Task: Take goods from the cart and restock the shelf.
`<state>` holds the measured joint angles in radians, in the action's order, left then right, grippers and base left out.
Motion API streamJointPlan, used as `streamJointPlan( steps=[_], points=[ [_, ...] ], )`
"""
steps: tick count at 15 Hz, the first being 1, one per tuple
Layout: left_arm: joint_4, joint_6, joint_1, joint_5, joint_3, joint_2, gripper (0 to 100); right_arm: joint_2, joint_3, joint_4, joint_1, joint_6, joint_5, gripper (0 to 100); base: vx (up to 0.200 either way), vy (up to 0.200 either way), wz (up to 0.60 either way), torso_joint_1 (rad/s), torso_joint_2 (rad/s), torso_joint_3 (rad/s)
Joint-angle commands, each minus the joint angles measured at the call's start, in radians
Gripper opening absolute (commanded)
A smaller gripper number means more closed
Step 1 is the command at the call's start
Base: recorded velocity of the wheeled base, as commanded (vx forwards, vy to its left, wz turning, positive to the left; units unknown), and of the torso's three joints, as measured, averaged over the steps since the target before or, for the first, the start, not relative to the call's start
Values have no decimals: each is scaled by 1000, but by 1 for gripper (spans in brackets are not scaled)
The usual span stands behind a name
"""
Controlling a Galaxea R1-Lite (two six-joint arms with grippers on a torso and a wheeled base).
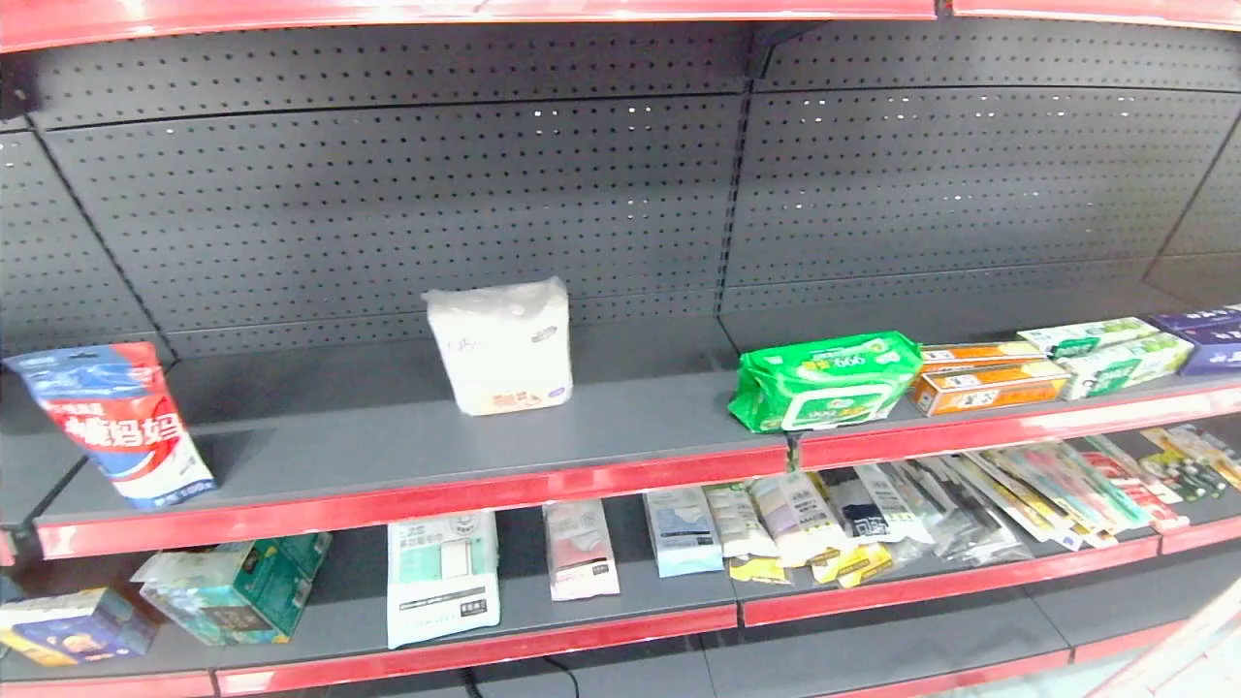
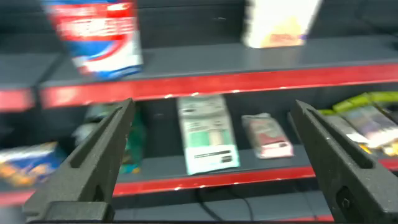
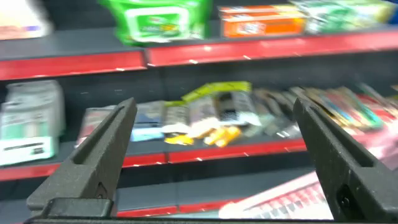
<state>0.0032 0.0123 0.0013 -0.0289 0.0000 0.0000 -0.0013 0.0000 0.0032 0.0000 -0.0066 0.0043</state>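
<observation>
A grey shelf (image 1: pixel 407 436) with a red front edge carries a white tissue pack (image 1: pixel 501 345), a blue and red bag (image 1: pixel 116 423) at the left, and a green wipes pack (image 1: pixel 824 380) at the right. My left gripper (image 2: pixel 211 109) is open and empty in front of the shelves, facing the blue and red bag (image 2: pixel 94 36) and the white pack (image 2: pixel 277 22). My right gripper (image 3: pixel 214 109) is open and empty too, facing the green wipes pack (image 3: pixel 157 18) and the lower shelf's small packets (image 3: pixel 211 115).
Orange boxes (image 1: pixel 984 378), green-white boxes (image 1: pixel 1110 354) and purple boxes (image 1: pixel 1207 339) sit at the shelf's right end. The lower shelf (image 1: pixel 601 611) holds a white-green pouch (image 1: pixel 443 576), teal boxes (image 1: pixel 233 586), small packets (image 1: pixel 679 533) and toothbrush packs (image 1: pixel 1047 490). Wide bare room lies around the tissue pack.
</observation>
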Motion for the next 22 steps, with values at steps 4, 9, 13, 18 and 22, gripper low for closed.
streamJointPlan(
  steps=[4, 9, 13, 18, 22],
  points=[
    [0, 0, 0, 0, 0, 2, 100, 1, 0, 0, 0, 0, 0, 100, 0, 0, -600, 5, 4, 2],
    [0, 0, 0, 0, 0, 0, 100, 1, 0, 0, 0, -1, 2, 100, 0, 0, -600, 1, 2, 2],
    [0, 0, 0, 1, 0, 0, 100, 1, 0, 0, 0, 0, 2, 100, 0, 0, -600, 5, 4, 2],
    [0, 0, 0, 1, 0, 0, 100, 1, 0, 0, 0, 0, 2, 100, 0, 0, -240, -1, 0, 1],
    [0, 0, 0, 0, 0, 0, 100, 18, -2, 0, 2, 2, 6, 100, 0, 0, 0, 0, 0, 0]
  ],
)
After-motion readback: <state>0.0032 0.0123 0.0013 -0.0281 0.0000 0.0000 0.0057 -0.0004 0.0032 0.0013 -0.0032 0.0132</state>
